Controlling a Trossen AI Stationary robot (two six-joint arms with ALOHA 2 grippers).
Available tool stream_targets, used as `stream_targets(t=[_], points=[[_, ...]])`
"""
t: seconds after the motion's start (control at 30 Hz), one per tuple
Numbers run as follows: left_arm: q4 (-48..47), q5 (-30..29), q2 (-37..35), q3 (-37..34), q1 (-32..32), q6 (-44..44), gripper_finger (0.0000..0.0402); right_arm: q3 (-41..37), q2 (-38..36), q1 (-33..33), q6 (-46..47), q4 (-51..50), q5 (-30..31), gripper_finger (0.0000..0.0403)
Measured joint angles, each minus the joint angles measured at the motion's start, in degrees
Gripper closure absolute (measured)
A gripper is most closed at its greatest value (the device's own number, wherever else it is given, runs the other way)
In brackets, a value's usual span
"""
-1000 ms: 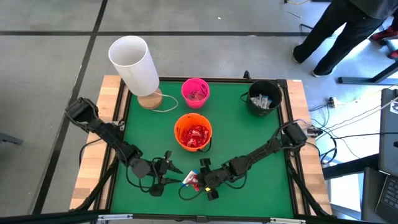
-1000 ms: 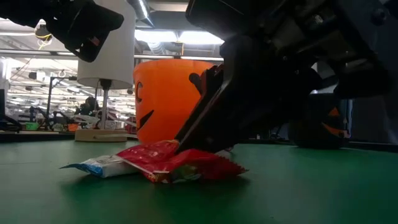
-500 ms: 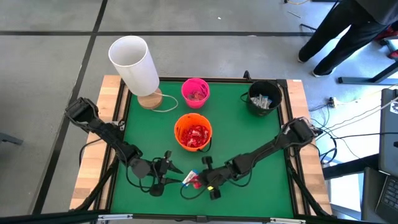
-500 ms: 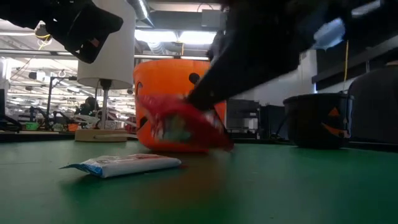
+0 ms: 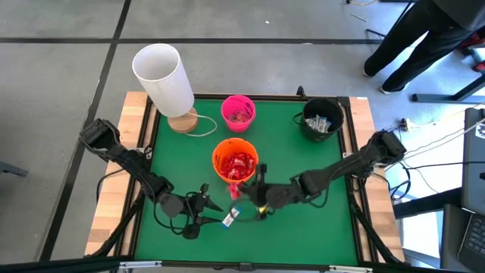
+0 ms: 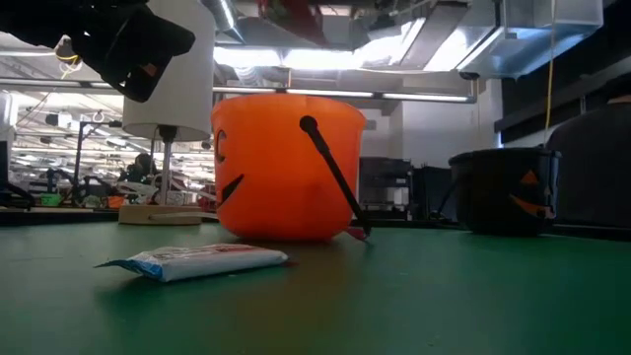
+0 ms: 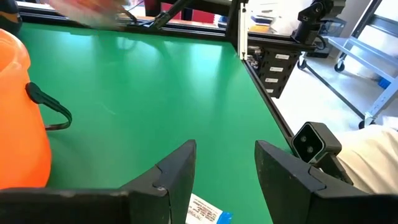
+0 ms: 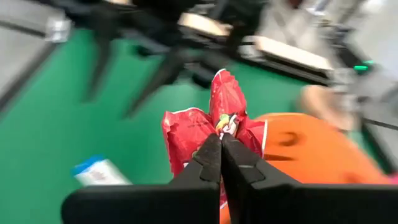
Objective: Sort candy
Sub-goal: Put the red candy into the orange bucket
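Nearest, the left gripper (image 5: 198,208) waits with jaws spread, a blue-white candy (image 5: 230,218) lying at its three o'clock, long axis slanting toward one o'clock. Farther off, the right gripper (image 8: 220,163) pinches red candies (image 8: 211,127), hanging them lengthwise just beside the orange bucket (image 5: 236,161), which sits at its eleven o'clock

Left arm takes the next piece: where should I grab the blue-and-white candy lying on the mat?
Grip the blue-and-white candy across its narrow middle, coming straight down from above. It lies flat and long on the mat, clear of the orange bucket, and its crimped ends look thin and floppy. The left gripper is open just short of it.
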Motion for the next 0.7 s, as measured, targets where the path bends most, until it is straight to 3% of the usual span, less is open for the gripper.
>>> stream_targets(t=[0.23, 0.5, 0.7], points=[[0.01, -0.02, 0.0, 0.01, 0.02, -0.31, 0.0242, -0.01, -0.69, -7.59, -0.47, -0.63, 2.74, 0.04], [-0.06, -0.07, 0.0, 0.0, 0.02, -0.33, 0.0242, -0.03, -0.11, -14.56, 5.77, -5.58, -2.1, 0.0395], [-0.11, -0.09, 0.0, 0.02, 0.02, 0.0, 0.0242, -0.03, -0.11, -15.26, 6.62, -5.84, -4.09, 0.0361]])
